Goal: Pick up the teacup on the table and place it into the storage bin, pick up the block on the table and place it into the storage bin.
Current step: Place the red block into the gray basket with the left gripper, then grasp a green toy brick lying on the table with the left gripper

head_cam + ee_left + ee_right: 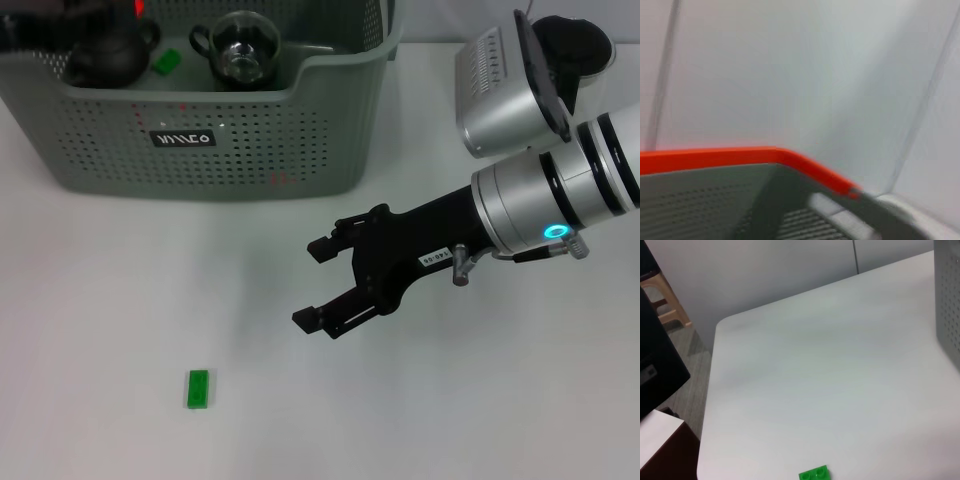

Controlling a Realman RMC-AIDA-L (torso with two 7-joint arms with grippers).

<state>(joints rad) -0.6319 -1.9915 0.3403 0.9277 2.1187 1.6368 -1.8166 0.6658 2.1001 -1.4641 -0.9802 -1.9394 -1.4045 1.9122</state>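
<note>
The grey-green storage bin [250, 150] stands at the table's far left; its perforated wall [947, 305] edges the right wrist view, and its rim [740, 156] glows orange-red in the left wrist view. Inside it a dark round teacup [105, 58] with a handle sits at the back left, beside a small green block [166, 62]. Another green block [198, 389] lies on the table near the front, also in the right wrist view [815, 473]. My right gripper [318, 283] hovers open over mid-table, right of and beyond that block. A dark part of my left arm [40, 25] hangs over the bin's back left.
A clear glass jug [240, 48] with a black handle stands in the bin beside the teacup. In the right wrist view the table's edge and rounded corner [720, 327] show, with a stool [662, 300] and dark furniture [655, 370] beyond.
</note>
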